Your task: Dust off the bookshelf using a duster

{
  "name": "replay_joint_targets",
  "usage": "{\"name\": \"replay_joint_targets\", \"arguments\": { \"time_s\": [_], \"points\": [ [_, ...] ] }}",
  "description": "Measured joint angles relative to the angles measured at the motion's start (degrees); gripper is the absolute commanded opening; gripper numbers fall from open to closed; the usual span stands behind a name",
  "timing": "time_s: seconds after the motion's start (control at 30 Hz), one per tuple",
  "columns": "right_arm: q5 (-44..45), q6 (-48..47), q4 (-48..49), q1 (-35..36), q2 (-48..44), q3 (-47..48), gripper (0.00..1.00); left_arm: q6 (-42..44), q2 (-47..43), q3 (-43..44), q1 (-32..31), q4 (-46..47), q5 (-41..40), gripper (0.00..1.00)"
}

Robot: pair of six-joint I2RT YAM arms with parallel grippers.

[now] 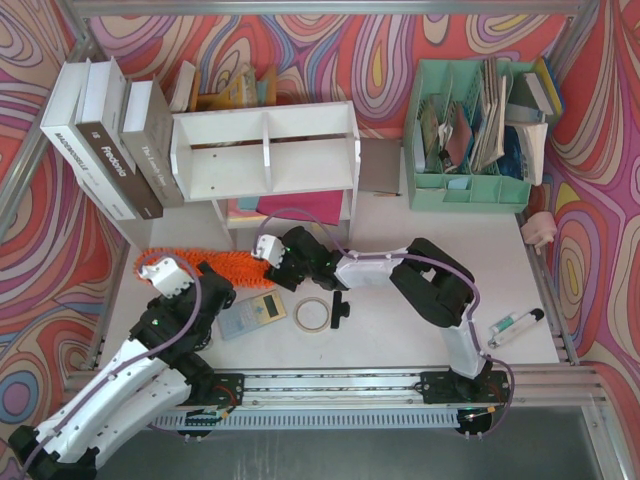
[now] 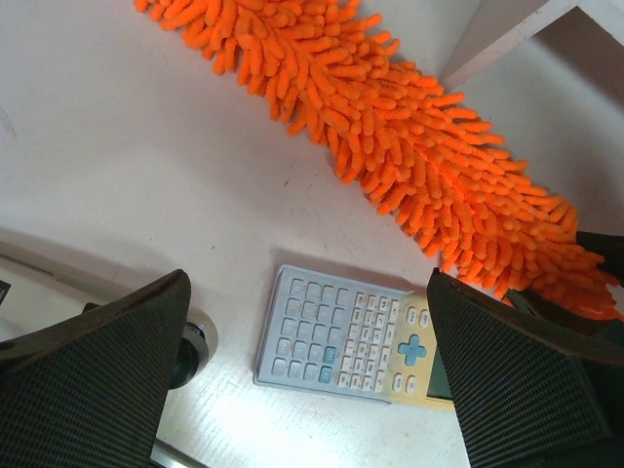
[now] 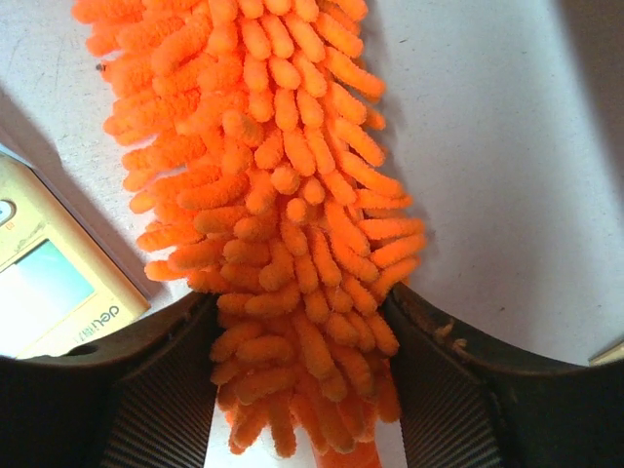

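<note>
Black right gripper (image 3: 297,302), frame bottom: jaws astride fluffy orange microfibre duster (image 3: 283,166), firm clamp untellable. Left gripper (image 2: 307,302) jaws wide apart. Risk: only soft fibres pinched, duster slips on lift.

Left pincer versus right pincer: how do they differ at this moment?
The left pincer stands wide open above the calculator, holding nothing; the right pincer straddles the duster, set narrower, fluff filling its gap. Whether it grips yet is unclear. Both hang low over the table.

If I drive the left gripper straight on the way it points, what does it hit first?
Probably the calculator, lying on the table between the left gripper's open fingers; depth is unclear.
</note>
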Motion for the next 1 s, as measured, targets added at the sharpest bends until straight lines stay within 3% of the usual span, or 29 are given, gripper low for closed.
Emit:
{"name": "replay_joint_targets", "arguments": {
  "time_s": [0.27,0.53,0.7,1.0],
  "points": [
    [0.0,-2.1,0.2,0.0,0.0,0.0,0.43,-4.3,0.1,-0.3,0.7,-0.5,-0.5,0.98],
    [0.0,-3.8,0.1,0.0,-0.8,-0.2,0.21,-8.8,-1.9,-0.3,1.6,-1.2,-2.0,0.98],
    [0.0,-4.4,-0.5,0.0,-1.5,-0.2,0.00,-11.8,-2.2,-0.6,2.3,-1.8,-2.5,0.98],
    [0.2,-5.3,-2.1,0.3,-4.2,-1.1,0.00,-16.7,-0.9,-0.9,4.1,-2.3,-2.4,0.98]
  ]
}}
